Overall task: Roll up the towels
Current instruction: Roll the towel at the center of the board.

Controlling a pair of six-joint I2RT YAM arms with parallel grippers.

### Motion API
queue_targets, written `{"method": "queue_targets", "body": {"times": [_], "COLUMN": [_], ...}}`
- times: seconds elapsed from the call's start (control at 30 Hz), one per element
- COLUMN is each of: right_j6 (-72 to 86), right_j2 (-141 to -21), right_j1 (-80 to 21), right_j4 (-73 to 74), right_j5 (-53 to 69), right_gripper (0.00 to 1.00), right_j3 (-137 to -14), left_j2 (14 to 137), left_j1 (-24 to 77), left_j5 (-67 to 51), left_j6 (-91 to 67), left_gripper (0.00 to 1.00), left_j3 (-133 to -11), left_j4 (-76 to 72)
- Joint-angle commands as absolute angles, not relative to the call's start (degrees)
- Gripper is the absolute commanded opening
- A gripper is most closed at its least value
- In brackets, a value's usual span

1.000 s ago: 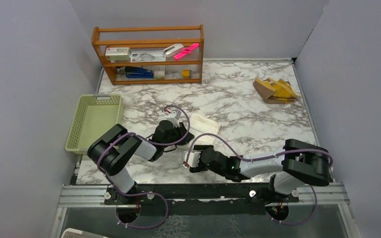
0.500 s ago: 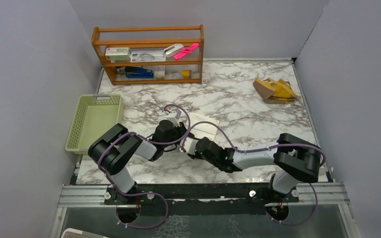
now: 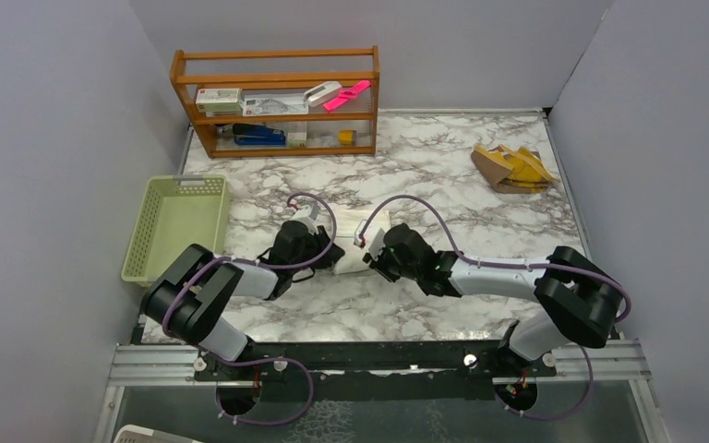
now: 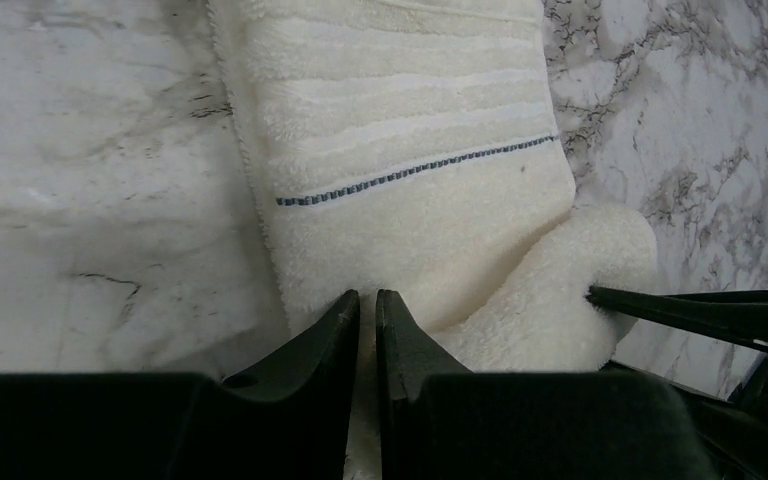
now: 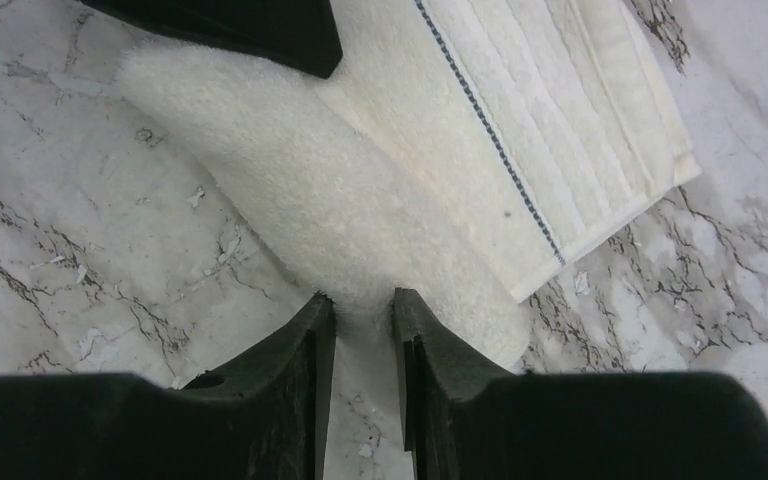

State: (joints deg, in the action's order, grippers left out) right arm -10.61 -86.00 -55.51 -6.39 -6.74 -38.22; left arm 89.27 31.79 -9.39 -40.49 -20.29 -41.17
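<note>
The white towel (image 3: 353, 247) lies flat at mid-table, a thin blue stitched line (image 4: 420, 172) across it. Its near end is curled into a soft roll (image 5: 340, 210). My left gripper (image 4: 366, 300) is shut on the left part of that near edge, with a thin fold between its fingers. My right gripper (image 5: 363, 300) is closing on the roll's right part, pile bulging between its tips. In the top view the left gripper (image 3: 323, 251) and the right gripper (image 3: 375, 253) face each other across the towel. The mustard-yellow towel (image 3: 514, 168) lies crumpled at the back right.
A pale green basket (image 3: 174, 226) stands at the left table edge. A wooden shelf (image 3: 277, 101) with small items stands at the back left. Grey walls close in both sides and the back.
My right arm shifted and turned a little at the white towel, and its jaws are closing on the rolled edge. The left arm shifted slightly left, still holding.
</note>
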Motion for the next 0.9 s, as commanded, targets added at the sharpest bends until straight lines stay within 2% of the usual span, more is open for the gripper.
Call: {"method": "queue_targets", "body": {"times": [0.0, 0.3, 0.57, 0.73, 0.87], "right_j6": [-7.29, -4.71, -0.74, -0.30, 0.10], "right_j2": [-84.71, -88.89, -96.36, -99.07, -102.47], "right_j1": [-53.46, -48.77, -43.17, -42.32, -41.77], "right_j4": [-0.77, 8.24, 14.48, 15.21, 16.24], "right_j5": [0.93, 16.11, 34.32, 35.69, 36.05], "right_gripper": [0.26, 0.25, 0.20, 0.19, 0.20], "right_j3": [-40.58, -48.61, -57.24, -58.93, -61.20], "left_j2": [85.32, 80.28, 65.40, 58.31, 56.84], "left_j1": [28.72, 27.16, 25.19, 24.82, 24.90], "left_j5": [-5.17, -3.06, 2.33, 0.75, -8.16], "left_j6": [-37.30, -35.85, -31.78, -31.58, -33.56], "left_gripper": [0.17, 0.17, 0.21, 0.27, 0.27], "left_j3": [-18.49, -19.47, -28.17, -30.13, -28.23], "left_j4": [-25.98, -20.07, -2.93, 2.35, -0.05]}}
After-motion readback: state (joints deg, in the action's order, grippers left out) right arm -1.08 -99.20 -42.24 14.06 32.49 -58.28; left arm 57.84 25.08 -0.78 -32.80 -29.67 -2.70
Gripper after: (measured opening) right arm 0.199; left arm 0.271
